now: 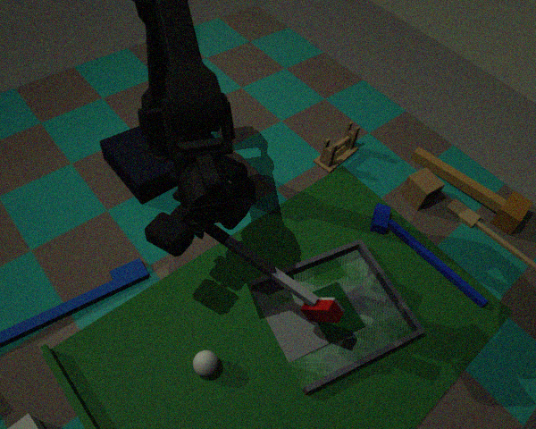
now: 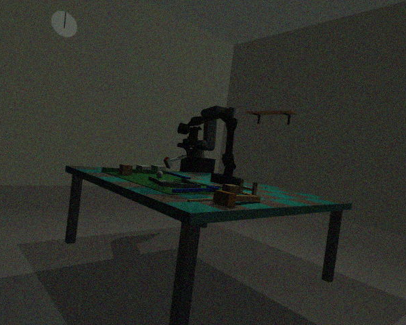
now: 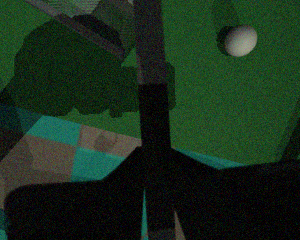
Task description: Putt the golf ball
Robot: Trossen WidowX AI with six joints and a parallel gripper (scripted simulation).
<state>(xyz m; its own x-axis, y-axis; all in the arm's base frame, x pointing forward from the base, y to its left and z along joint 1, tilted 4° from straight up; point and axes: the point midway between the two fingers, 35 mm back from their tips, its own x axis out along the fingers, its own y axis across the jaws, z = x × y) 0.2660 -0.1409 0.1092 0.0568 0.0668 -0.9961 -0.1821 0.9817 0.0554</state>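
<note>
Gripper point(image 1: 213, 226) was clamped on the putter point(image 1: 277, 277) shaft, fingers nearly closed around it. Red head point(image 1: 322, 310) hung mid-frame in the top view, over the grey-framed raised green point(image 1: 374, 277). Ball point(image 1: 205, 363) sat lower left on the green mat point(image 1: 143, 323), well apart from the head. Blue club point(image 1: 425, 254) lay right of the frame, wooden mallet point(image 1: 471, 189) and block point(image 1: 422, 184) upper right, small wooden stand point(image 1: 338, 149) above the mat, blue bar point(image 1: 60, 307) at left on the checkered surface point(image 1: 51, 203).
</note>
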